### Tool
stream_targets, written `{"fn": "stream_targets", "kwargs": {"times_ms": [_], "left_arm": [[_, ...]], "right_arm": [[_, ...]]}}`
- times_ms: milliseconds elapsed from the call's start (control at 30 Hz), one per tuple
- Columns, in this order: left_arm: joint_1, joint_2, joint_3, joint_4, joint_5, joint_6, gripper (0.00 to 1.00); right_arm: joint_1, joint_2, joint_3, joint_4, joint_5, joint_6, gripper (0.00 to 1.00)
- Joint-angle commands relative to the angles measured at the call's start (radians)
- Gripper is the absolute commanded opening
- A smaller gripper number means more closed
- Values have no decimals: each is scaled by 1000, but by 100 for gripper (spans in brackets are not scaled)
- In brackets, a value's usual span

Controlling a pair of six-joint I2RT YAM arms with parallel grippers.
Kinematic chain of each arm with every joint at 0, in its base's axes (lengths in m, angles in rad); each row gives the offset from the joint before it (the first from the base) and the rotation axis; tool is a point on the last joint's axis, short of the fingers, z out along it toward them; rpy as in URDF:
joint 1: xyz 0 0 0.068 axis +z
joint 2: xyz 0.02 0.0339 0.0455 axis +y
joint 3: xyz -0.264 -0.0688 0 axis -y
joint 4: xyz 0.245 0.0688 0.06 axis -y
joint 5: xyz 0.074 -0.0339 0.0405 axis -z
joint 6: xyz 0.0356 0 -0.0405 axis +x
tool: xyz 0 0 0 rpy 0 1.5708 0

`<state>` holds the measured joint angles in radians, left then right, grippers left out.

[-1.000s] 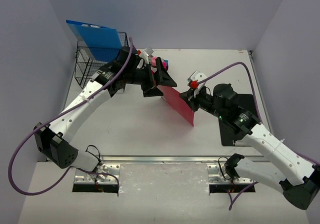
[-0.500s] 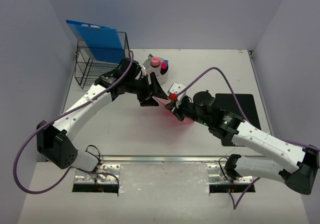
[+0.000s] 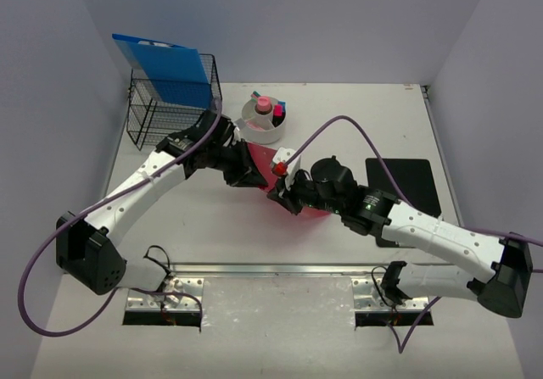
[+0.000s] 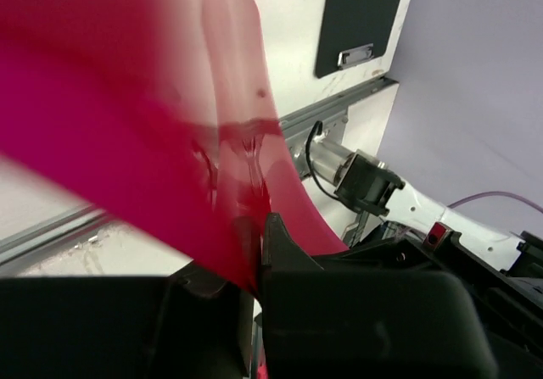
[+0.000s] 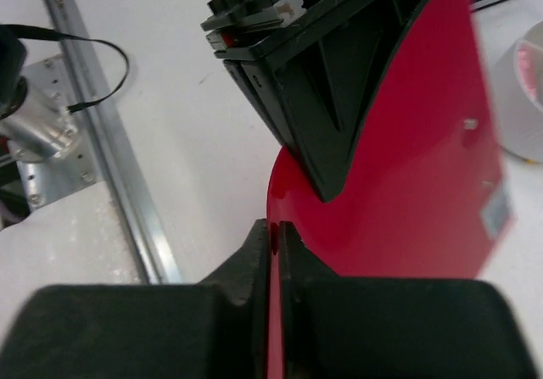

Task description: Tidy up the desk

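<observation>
A red plastic folder (image 3: 310, 209) hangs above the middle of the desk (image 3: 212, 222), held between both arms. My left gripper (image 3: 254, 175) comes in from the left and is shut on one edge of it; in the left wrist view the bent red folder (image 4: 127, 99) is pinched between the jaws of the left gripper (image 4: 259, 243). My right gripper (image 3: 284, 188) holds the lower edge from the right. In the right wrist view the red folder (image 5: 424, 167) runs edge-on between the close-set jaws of the right gripper (image 5: 274, 231), with the left gripper's black fingers (image 5: 339, 99) just above.
A black wire basket (image 3: 170, 112) with a blue folder (image 3: 161, 61) stands at the back left. A white round holder (image 3: 265, 118) with pink items sits behind the grippers. A black clipboard (image 3: 407, 184) lies at the right. The silver rail (image 3: 280, 269) edges the front.
The right arm has carried the red folder left toward the centre. The left gripper, wide open a second ago, has closed on the folder's edge.
</observation>
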<state>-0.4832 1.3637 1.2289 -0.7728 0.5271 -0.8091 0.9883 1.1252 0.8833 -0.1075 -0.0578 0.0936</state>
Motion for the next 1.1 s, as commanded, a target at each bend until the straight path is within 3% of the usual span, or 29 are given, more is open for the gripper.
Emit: {"fn": "stream_targets", "kwargs": {"times_ms": [0, 100, 200, 400, 567, 667, 767, 867, 1067], "left_arm": [[9, -41, 5, 45, -56, 119, 0], [9, -59, 22, 34, -94, 179, 0], [9, -77, 36, 23, -133, 270, 0], [9, -105, 95, 22, -130, 648, 0], [7, -191, 157, 36, 99, 1066, 0], [-6, -210, 186, -47, 177, 1294, 0], [-35, -213, 204, -146, 164, 1574, 0], [-65, -222, 208, -226, 143, 1762, 0], [-197, -243, 186, -272, 18, 1889, 0]], "right_arm": [[22, -19, 70, 59, -167, 70, 26], [19, -41, 96, 29, -192, 44, 64], [8, -74, 129, -26, -209, 1, 75], [-66, -150, 185, -159, -202, -69, 79], [-213, -220, 166, -201, -245, -213, 82], [-299, -237, 159, -212, -321, -279, 86], [-318, -226, 182, -259, -367, -373, 87], [-333, -193, 231, -314, -414, -450, 87], [-335, -155, 280, -355, -462, -498, 86]]}}
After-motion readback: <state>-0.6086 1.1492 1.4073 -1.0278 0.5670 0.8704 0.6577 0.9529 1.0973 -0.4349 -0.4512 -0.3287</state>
